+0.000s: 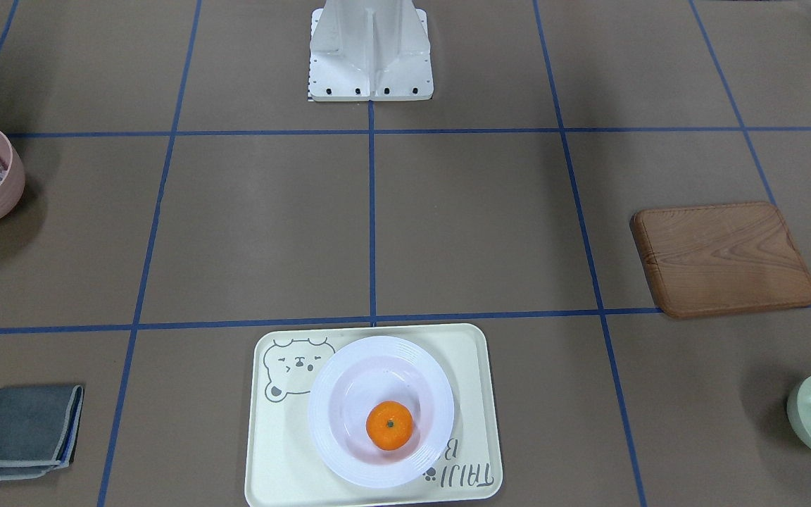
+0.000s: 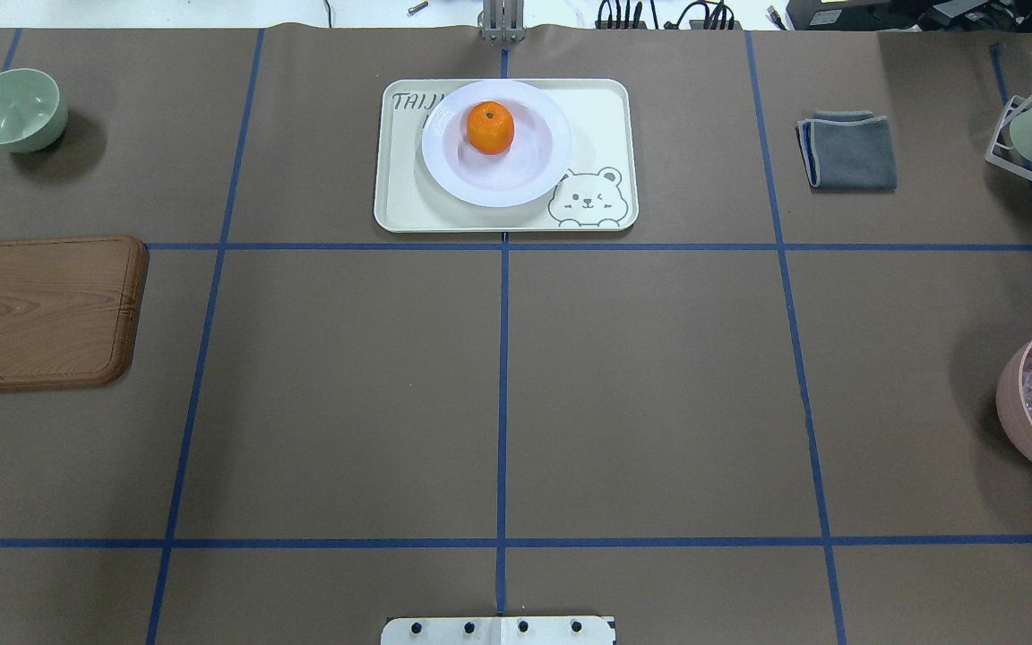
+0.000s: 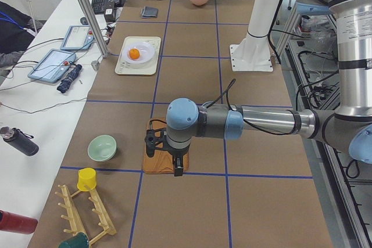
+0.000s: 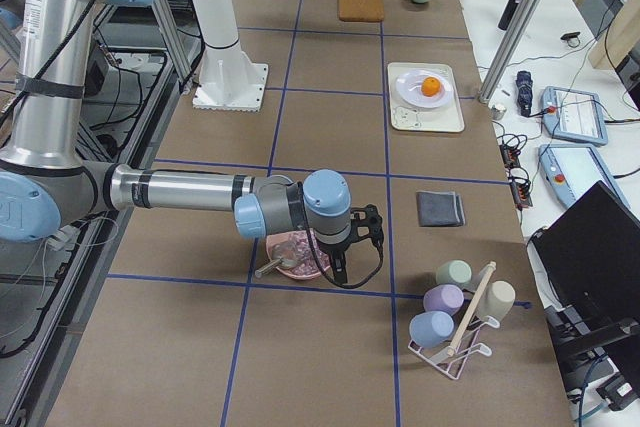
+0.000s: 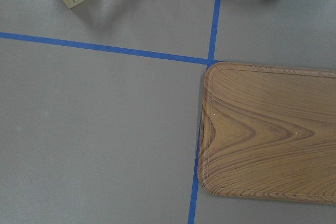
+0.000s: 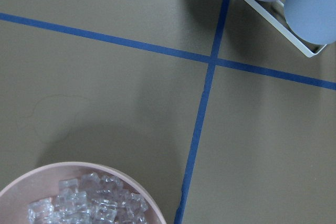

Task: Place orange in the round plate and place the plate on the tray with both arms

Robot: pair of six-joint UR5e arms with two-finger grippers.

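orange (image 1: 389,424) sits in round plate (image 1: 328,422) on tray (image 1: 472,380); left gripper (image 3: 164,158) apparently above board (image 1: 722,257).

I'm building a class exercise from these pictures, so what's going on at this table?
Nothing is being handled. The small bright-orange round fruit sits in the glossy white round plate, which rests on the pale cream rectangular tray. Both arms are off to the sides: the left gripper hangs near the brown wooden board, the right gripper near the pink bowl of clear cubes.
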